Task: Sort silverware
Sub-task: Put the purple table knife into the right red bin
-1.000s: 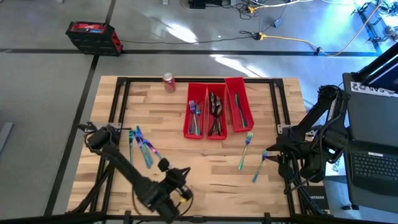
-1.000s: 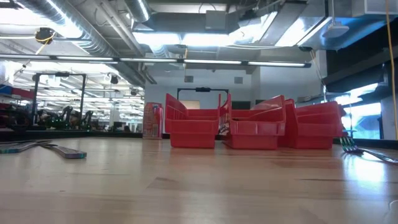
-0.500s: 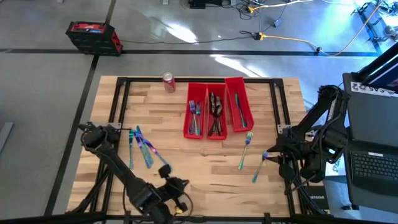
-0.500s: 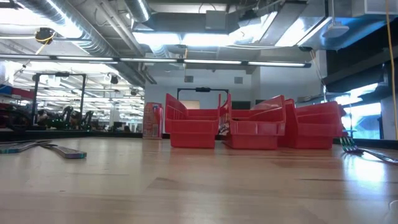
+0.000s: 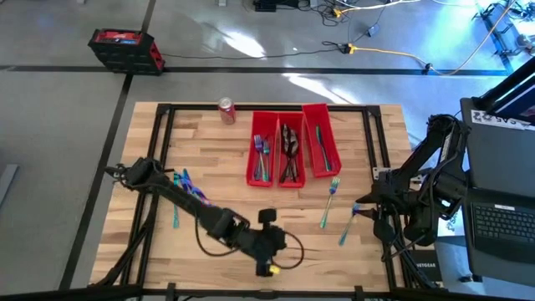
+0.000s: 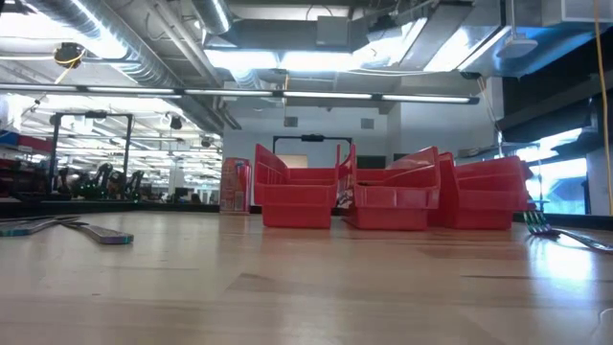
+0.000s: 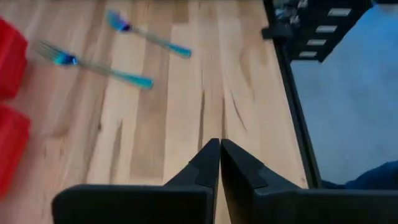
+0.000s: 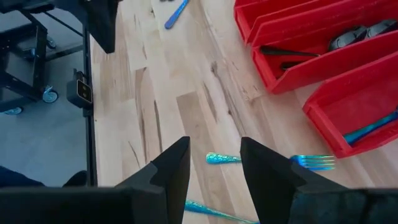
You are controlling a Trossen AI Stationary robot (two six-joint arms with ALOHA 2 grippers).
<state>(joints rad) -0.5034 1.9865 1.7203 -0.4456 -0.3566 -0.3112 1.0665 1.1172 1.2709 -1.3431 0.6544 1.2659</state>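
Note:
Two iridescent teal forks (image 5: 330, 201) (image 5: 346, 227) lie flat on the wood right of centre; the left wrist view shows them as one fork (image 7: 93, 62) and another (image 7: 149, 37). More blue-purple pieces (image 5: 191, 194) lie by the left edge, partly under the left arm. Forks, dark spoons and a knife lie sorted in three red bins (image 5: 292, 150). My left gripper (image 5: 282, 242) (image 7: 219, 155) is shut and empty near the near edge at centre, pointing toward the forks. My right gripper (image 5: 361, 209) (image 8: 214, 149) is open above a fork (image 8: 267, 160) at the right edge.
A red soda can (image 5: 226, 109) stands at the far edge, left of the bins; it also shows in the low view (image 6: 235, 185). Black frame rails (image 5: 163, 134) border the table. Bare wood lies between the bins (image 6: 383, 192) and the near edge. A laptop (image 5: 501, 221) sits beyond the right edge.
My left arm has swung along the near edge toward the table's right and stretched out across the loose pieces at the left. Its gripper now sits near the centre. The silverware has not moved.

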